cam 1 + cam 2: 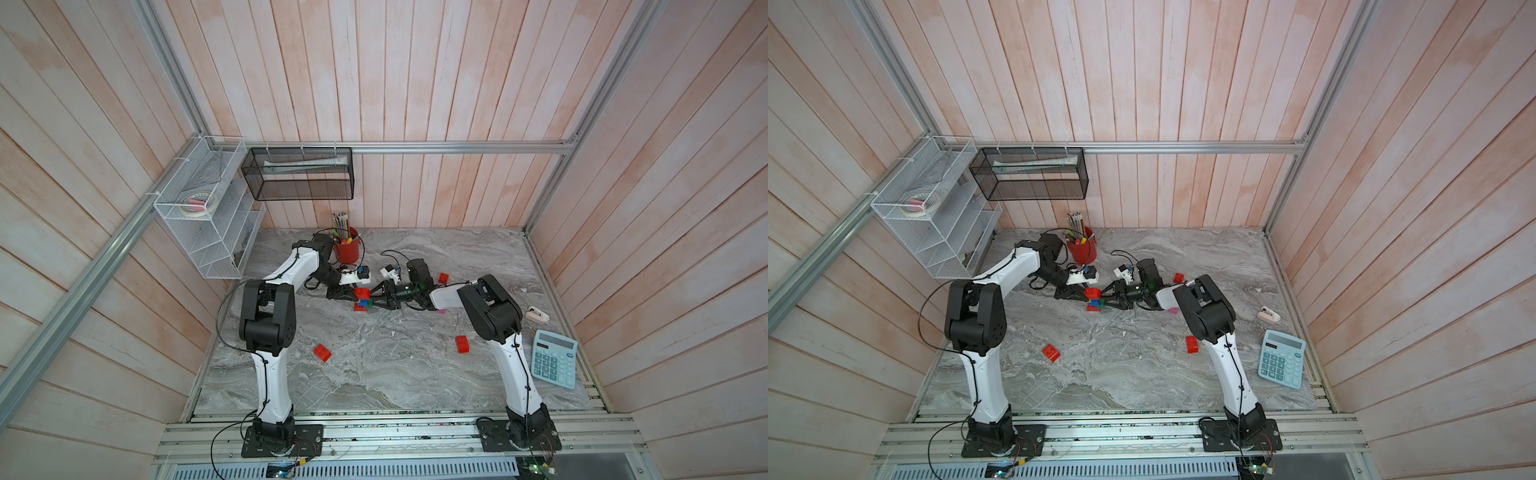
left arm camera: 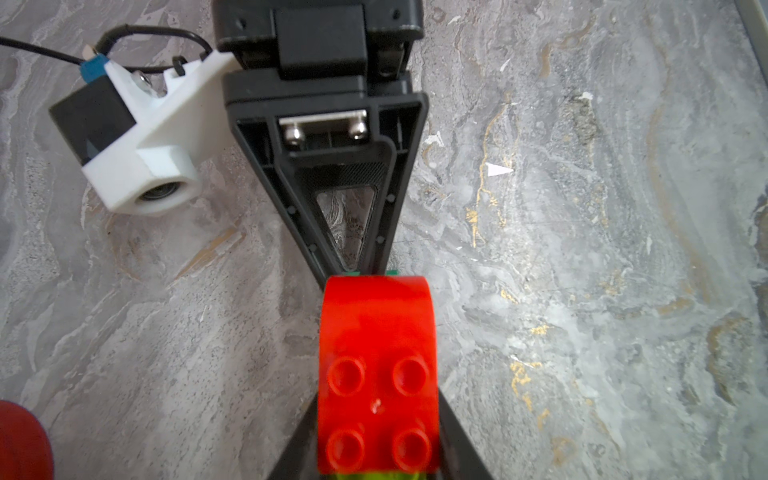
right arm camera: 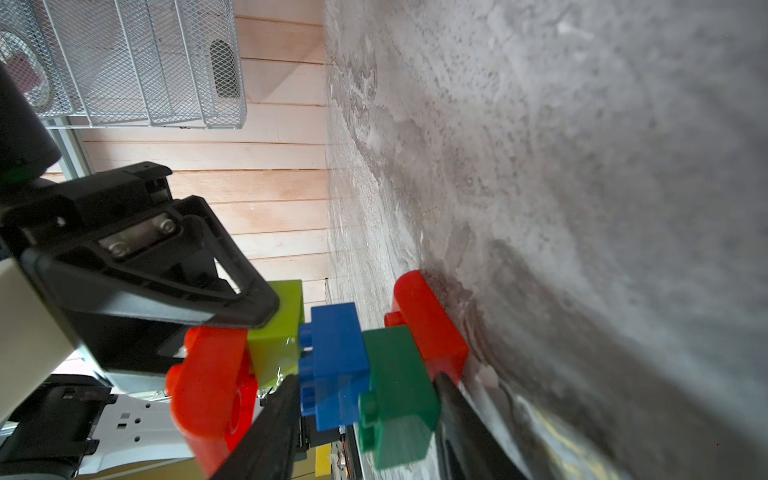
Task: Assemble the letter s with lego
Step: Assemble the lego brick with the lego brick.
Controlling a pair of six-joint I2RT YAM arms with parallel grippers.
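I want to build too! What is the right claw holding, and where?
The right gripper pinches the lego stack across its blue brick and dark green brick.

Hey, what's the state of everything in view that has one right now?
left gripper: shut on the top red brick.
right gripper: shut on the lego stack, lower down.
lego stack: five bricks joined, standing on the table.
loose red bricks: three, unattached, apart.
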